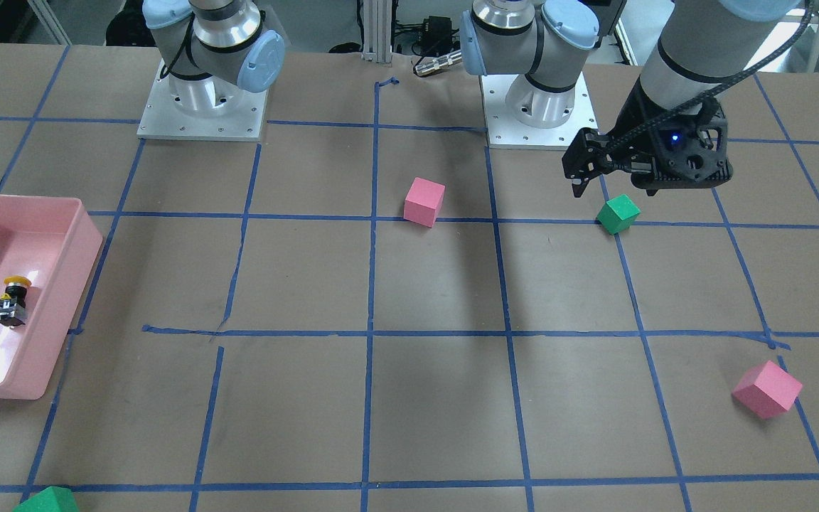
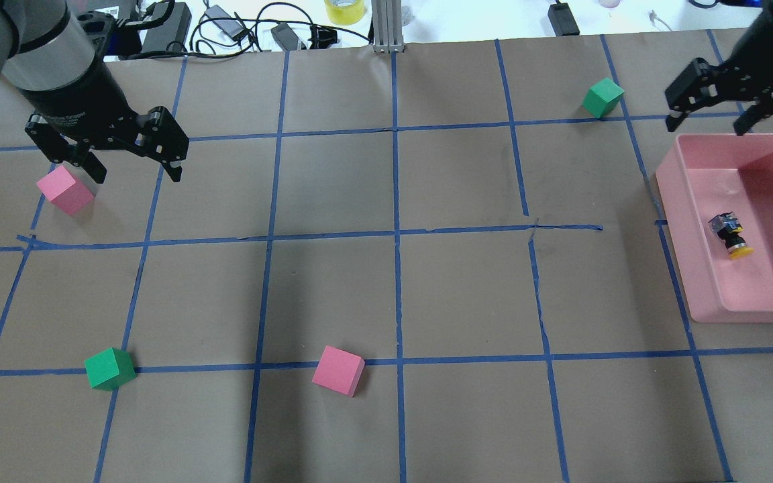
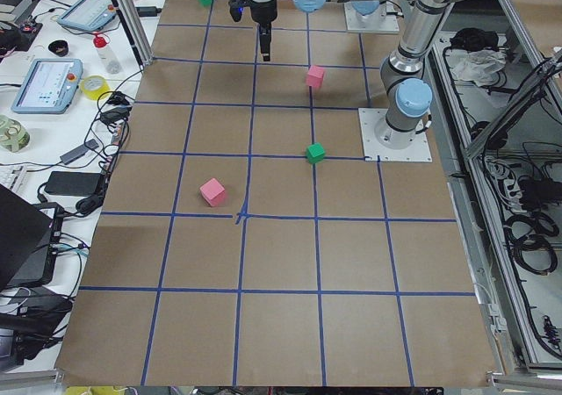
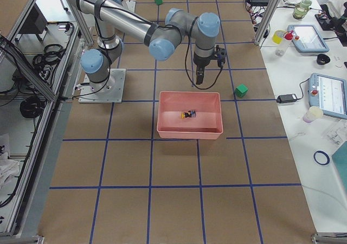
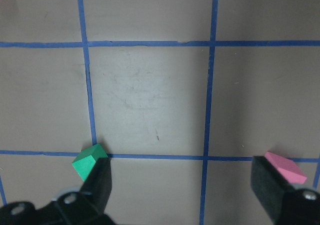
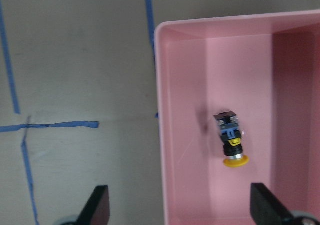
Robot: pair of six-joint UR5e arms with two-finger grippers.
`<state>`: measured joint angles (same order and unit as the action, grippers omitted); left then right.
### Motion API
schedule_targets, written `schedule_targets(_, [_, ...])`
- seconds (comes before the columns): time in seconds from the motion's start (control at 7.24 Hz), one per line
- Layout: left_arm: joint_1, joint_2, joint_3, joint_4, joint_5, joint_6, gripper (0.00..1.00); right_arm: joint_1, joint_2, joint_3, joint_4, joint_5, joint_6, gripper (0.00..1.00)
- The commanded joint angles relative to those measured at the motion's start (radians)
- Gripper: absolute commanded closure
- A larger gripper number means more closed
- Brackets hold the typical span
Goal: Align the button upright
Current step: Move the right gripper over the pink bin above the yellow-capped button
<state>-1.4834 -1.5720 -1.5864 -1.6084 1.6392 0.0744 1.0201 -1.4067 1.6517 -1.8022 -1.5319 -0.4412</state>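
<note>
The button [image 2: 732,236] has a yellow cap and a black body. It lies on its side in the pink tray [image 2: 674,231], and also shows in the front view [image 1: 13,299], the right-side view [image 4: 188,114] and the right wrist view [image 6: 231,137]. My right gripper [image 2: 706,126] is open and empty. It hangs above the tray's far edge, well apart from the button, with its fingers [image 6: 97,207] at the bottom of its wrist view. My left gripper [image 2: 138,176] is open and empty over the table's left side.
A pink cube [image 2: 64,190] lies just left of the left gripper. A green cube [image 2: 110,368] and another pink cube [image 2: 338,370] lie near the front. A second green cube [image 2: 603,97] sits at the back, left of the right gripper. Cables lie along the back edge.
</note>
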Motion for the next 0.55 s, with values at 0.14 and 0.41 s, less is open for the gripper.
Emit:
schedule_targets(0.14, [0.0,0.001,-0.012,0.007,-0.001,0.004,0.0,-0.06,0.02,0.164,-0.229,-0.082,-0.08,0.0])
schedule_targets(0.41, [0.0,0.0,-0.014,0.007,-0.001,0.005,0.0,-0.064,0.025,0.168,-0.23,-0.08,-0.103,0.0])
